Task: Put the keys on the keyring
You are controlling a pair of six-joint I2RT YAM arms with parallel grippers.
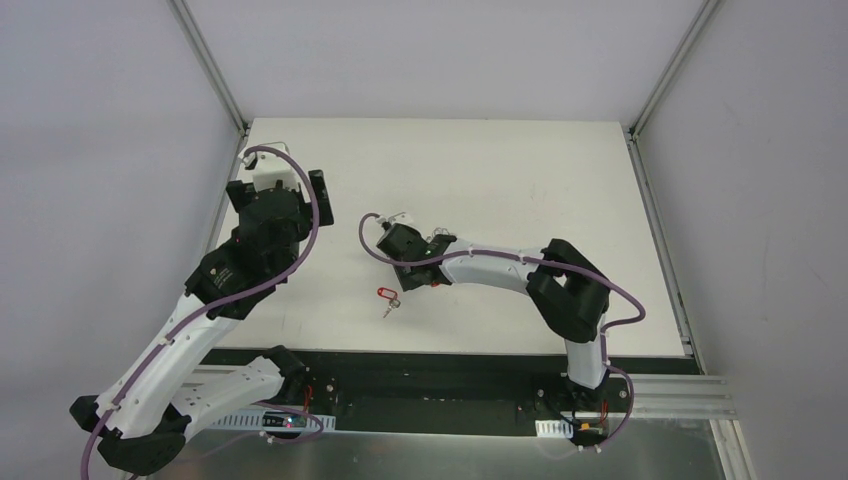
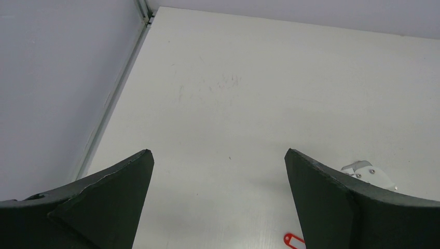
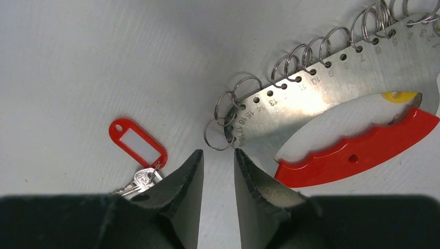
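Right gripper low over table, jaws a narrow slit apart, nothing between the pads, nothing held. Contact with the surface: cannot tell.

Just ahead of its tips, end of a flat metal strip lying on the table. Row of numbered holes along one edge, wire rings in many of the holes, rings standing out past the edge. End ring nearly in line with the slit between the jaws, not touched as far as visible. Along the strip's other edge, a curved red handle with a wavy inner side. Open gap between handle and strip, yellow spot near the far end.

Key on the table left of the strip in the right wrist view, silver, mostly hidden behind the finger on the left of that view. Joined by a small loop to a red tag with a white label window. Tag and key apart from the rings, bare table between, key not yet on any ring. From above, key and tag just on the near side of the right gripper.

Left gripper spread fully wide, empty, hovering over the table near its left edge, well apart from key and strip. Corner of the red tag just visible beside the finger on the right of the left wrist view.
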